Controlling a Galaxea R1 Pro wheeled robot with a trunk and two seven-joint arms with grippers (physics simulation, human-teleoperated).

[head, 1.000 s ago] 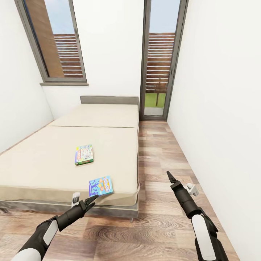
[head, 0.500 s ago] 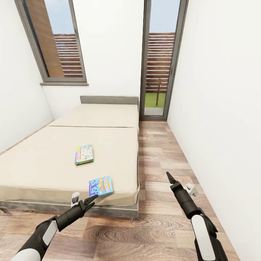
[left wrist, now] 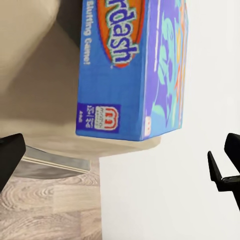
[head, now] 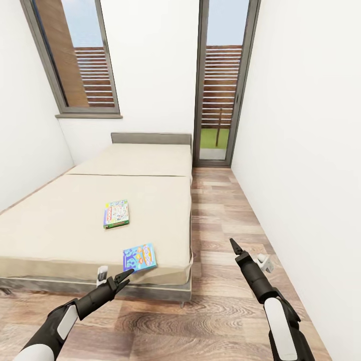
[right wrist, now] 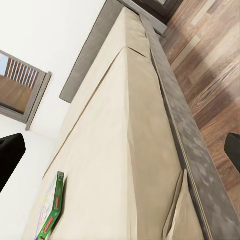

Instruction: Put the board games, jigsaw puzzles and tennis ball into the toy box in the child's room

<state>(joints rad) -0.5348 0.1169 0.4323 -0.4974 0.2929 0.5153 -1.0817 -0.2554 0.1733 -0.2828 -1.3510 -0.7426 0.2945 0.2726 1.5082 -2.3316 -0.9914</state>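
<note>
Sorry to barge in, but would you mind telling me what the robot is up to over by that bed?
The robot stands at the foot of the bed, where two board games lie flat on the mattress. Its left gripper is open and empty, just short of the blue board game at the near edge. The green-edged board game lies farther in. The right gripper hangs over the wood floor, holding nothing. Neither game has been picked up yet.

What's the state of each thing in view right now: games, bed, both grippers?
blue board game: flat on the bed near its foot edge, not held
green-edged board game: flat on the mattress farther in, not held
bed: bare mattress with two games on it
left gripper: open, empty, just short of the blue game
right gripper: over the floor, empty, fingers apart in the right wrist view
</note>
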